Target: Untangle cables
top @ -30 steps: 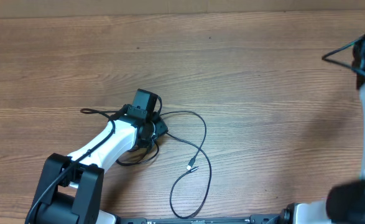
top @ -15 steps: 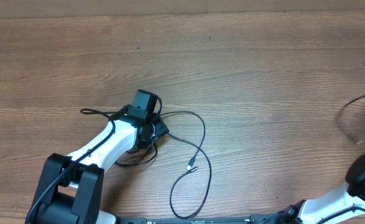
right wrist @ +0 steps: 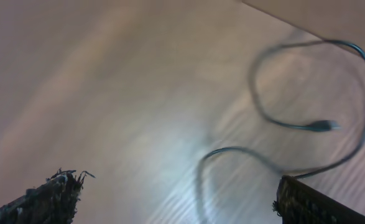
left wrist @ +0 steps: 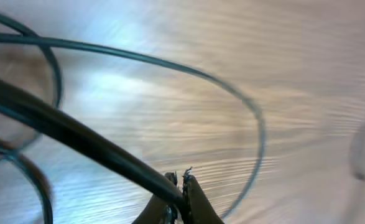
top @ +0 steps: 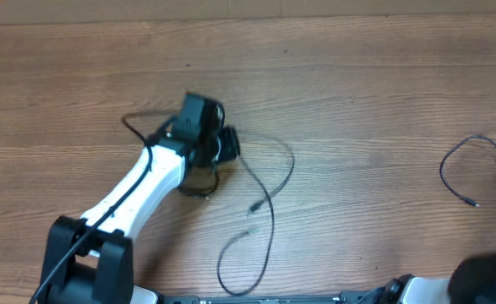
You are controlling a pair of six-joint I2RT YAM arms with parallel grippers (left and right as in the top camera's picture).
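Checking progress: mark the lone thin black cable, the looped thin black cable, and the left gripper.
Lone thin black cable (top: 476,138): overhead view, top of arc.
Looped thin black cable (top: 271,224): overhead view, lower run.
Left gripper (left wrist: 181,186): left wrist view, between fingertips.

One cable (top: 476,138) lies separate at the right. The tangle (top: 272,221) at the left holds further cables, exact number indiscernible. Two arms counted, left arm (top: 138,190) and right arm (top: 484,277); one table (top: 357,84).
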